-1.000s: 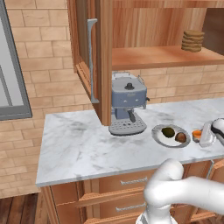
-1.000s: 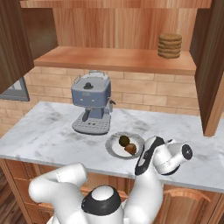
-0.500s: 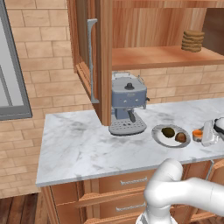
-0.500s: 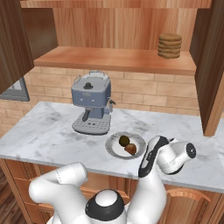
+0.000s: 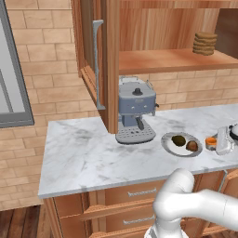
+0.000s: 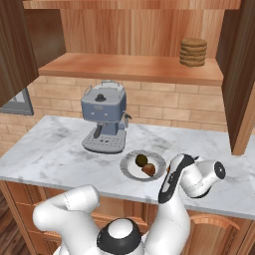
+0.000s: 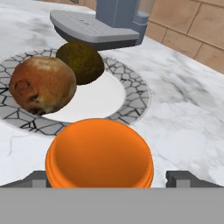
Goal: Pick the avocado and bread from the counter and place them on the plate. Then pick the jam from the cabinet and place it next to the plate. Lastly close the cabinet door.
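Observation:
The jam jar with an orange lid (image 7: 99, 153) stands on the marble counter just right of the plate (image 5: 169, 147), and also appears as the jam jar (image 5: 210, 141) in the left base view. On the plate (image 7: 92, 98) lie the dark green avocado (image 7: 81, 61) and the brown bread roll (image 7: 41, 85), also seen as the avocado (image 5: 178, 140) and the bread (image 5: 192, 146). My gripper (image 7: 109, 178) is low over the counter, open, with a finger on each side of the jar's lid and a small gap showing. From the left base view the gripper (image 5: 220, 141) reaches in from the right.
A blue-grey coffee machine (image 5: 135, 109) stands behind the plate. The left cabinet door (image 5: 93, 60) hangs open above the counter; another open door (image 6: 244, 74) is at the right. A stack of brown discs (image 5: 205, 43) sits on the cabinet shelf. The counter's front edge is close by.
The hand has shifted only slightly beside the plate. The jam jar has shifted slightly to the right, away from the plate; the plate and the food on it keep their places.

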